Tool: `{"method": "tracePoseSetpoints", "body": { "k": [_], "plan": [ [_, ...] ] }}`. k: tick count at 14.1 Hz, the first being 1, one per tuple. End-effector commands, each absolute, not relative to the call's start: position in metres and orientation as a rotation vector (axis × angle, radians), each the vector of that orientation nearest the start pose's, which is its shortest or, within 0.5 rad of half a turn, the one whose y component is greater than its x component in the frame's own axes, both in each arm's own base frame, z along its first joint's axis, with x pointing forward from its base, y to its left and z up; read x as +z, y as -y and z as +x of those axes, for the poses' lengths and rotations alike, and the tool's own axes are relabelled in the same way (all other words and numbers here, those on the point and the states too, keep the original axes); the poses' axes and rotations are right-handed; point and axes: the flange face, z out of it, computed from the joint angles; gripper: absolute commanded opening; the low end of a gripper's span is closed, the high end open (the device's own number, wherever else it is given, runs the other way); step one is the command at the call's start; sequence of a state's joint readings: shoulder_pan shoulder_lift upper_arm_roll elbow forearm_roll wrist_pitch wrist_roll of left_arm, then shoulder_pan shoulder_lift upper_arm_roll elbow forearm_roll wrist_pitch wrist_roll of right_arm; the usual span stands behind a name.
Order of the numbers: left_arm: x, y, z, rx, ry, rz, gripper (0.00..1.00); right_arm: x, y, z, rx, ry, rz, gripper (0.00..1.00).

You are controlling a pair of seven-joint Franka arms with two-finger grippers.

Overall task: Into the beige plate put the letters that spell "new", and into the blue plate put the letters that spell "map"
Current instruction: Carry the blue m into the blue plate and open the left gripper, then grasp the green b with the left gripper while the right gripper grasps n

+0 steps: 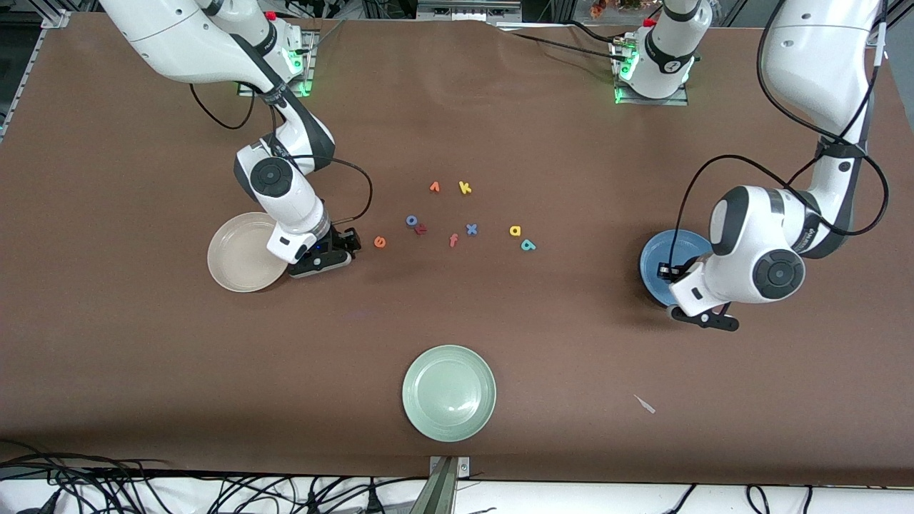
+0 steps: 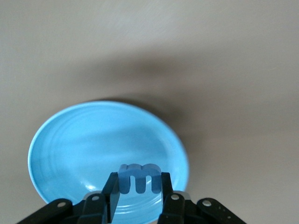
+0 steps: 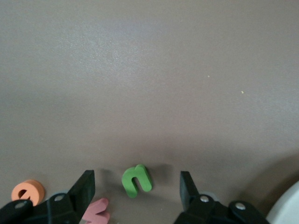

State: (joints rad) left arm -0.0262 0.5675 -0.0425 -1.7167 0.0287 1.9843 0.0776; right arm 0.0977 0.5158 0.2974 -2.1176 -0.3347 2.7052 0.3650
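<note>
My left gripper is shut on the blue m and holds it upright over the blue plate, which lies at the left arm's end of the table. My right gripper is low at the table beside the beige plate. It is open, with a finger on either side of the green n and apart from it. The pinkish w lies by one finger, and the orange e lies just past it. The yellow a and the teal p lie mid-table.
Other letters lie mid-table: orange v, yellow k, blue o, red r, orange f, blue x. A pale green plate sits nearest the front camera.
</note>
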Motion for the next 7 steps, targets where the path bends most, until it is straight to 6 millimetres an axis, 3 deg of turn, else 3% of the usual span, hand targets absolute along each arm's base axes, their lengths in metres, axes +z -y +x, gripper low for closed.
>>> {"method": "tracePoseSetpoints", "body": {
  "k": [1,2,4,7],
  "plan": [
    [0.216,0.035,0.627,0.484,-0.24,-3.103,0.88,0.179,-0.238,0.538,-0.193,0.438,-3.075,0.77],
    [0.218,0.044,0.626,0.488,-0.244,-3.101,1.0,0.178,-0.237,0.538,-0.192,0.438,-3.077,0.76],
    [0.235,0.074,0.626,0.473,-0.244,-3.086,1.0,0.178,-0.238,0.538,-0.195,0.442,-3.076,0.71],
    [0.257,0.159,0.611,0.435,-0.165,-3.047,1.0,0.177,-0.238,0.538,-0.192,0.443,-3.075,0.64]
  ]
}}
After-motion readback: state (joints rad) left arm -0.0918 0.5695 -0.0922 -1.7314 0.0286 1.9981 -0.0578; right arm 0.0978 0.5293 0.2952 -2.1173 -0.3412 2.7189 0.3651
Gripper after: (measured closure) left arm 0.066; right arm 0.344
